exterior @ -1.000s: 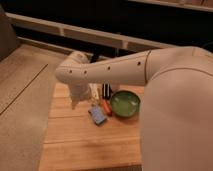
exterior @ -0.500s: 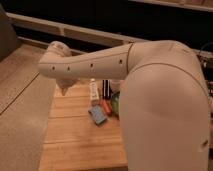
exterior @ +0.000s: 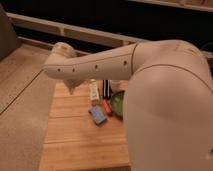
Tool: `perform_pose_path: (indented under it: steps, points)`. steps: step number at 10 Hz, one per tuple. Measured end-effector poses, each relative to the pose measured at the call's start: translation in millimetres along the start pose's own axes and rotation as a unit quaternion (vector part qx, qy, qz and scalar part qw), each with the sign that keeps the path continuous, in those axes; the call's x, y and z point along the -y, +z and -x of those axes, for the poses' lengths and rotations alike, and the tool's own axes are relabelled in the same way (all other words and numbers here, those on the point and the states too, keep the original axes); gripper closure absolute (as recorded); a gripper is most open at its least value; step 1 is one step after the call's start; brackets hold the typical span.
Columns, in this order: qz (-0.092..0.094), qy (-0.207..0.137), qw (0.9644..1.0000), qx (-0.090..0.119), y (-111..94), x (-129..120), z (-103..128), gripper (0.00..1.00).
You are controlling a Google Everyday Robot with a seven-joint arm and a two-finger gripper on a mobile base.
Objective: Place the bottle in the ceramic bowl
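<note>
Cream arm (exterior: 160, 85) fills the near right. On the wooden desk (exterior: 75, 145), a blue sponge (exterior: 97, 114) lies beside the half-hidden green bowl (exterior: 117, 102). The white bottle (exterior: 93, 91) sits just behind the sponge, outside the bowl. The hand (exterior: 74, 86) hangs over the desk's far left; I cannot tell whether it is open or closed.

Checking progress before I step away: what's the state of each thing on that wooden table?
ceramic bowl: right way up, half hidden by the arm.
bottle: upright on the table, outside the bowl, not held.
blue sponge: lying flat.
pincer: hanging left of the bottle, apart from it.
</note>
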Motion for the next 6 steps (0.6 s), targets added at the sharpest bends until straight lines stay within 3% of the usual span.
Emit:
perform_pose_path:
  steps: [2,3,6]
  points:
    - [-0.049,0.034,0.9982,0.002,15,44,-11,0.35]
    - [-0.058,0.049,0.997,0.008,26,54,-12,0.35]
    - [-0.053,0.075,0.9957,0.015,50,64,-15,0.35]
